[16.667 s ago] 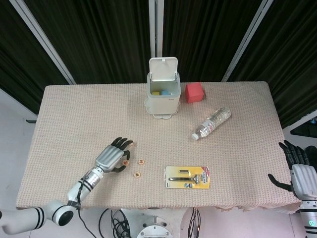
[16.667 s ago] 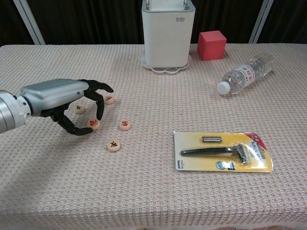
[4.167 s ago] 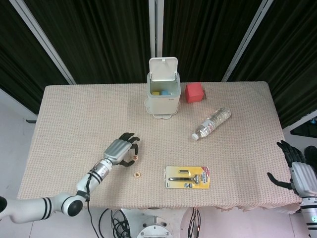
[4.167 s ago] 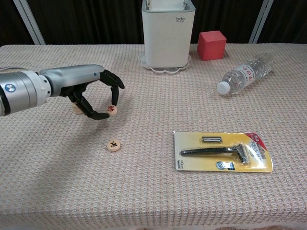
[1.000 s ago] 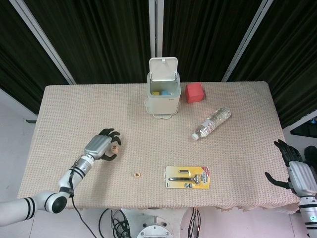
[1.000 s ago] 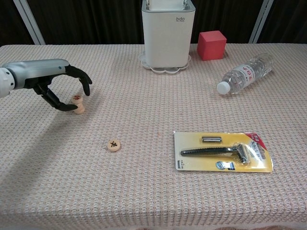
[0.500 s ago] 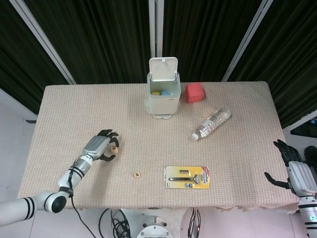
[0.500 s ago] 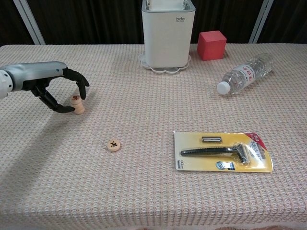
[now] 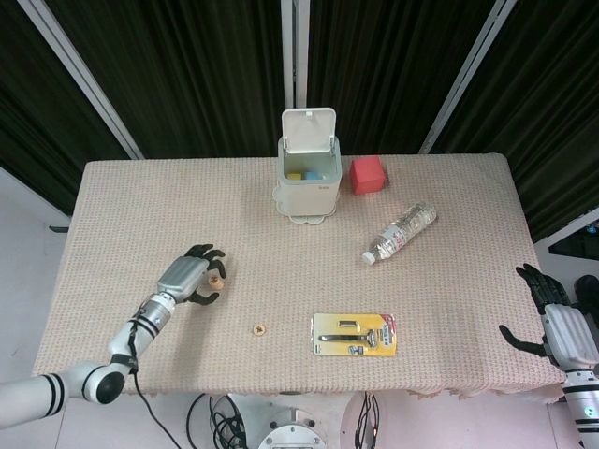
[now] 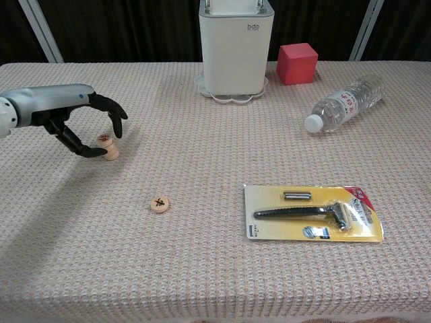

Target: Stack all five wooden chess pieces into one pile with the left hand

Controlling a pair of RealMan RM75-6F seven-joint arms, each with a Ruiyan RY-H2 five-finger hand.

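Note:
A short pile of wooden chess pieces (image 10: 108, 147) stands on the table at the left, also seen in the head view as the pile (image 9: 215, 280). My left hand (image 10: 74, 111) arches over it: the thumb tip sits at the pile's left side and the other fingers (image 10: 118, 118) curve above and to its right, apart from it. In the head view the left hand (image 9: 187, 276) lies just left of the pile. One lone chess piece (image 10: 159, 203) lies flat nearer the front, shown too as the lone piece (image 9: 259, 329). My right hand (image 9: 560, 327) hangs off the table's right edge, fingers spread, holding nothing.
A white bin (image 10: 236, 47) with its lid up stands at the back centre, a red cube (image 10: 297, 63) to its right. A plastic bottle (image 10: 347, 102) lies on its side at the right. A packaged razor (image 10: 313, 213) lies front right.
The left hand has stayed at the pile; its fingers have lifted slightly away from the pile's right side. The lone piece and the right hand have not moved.

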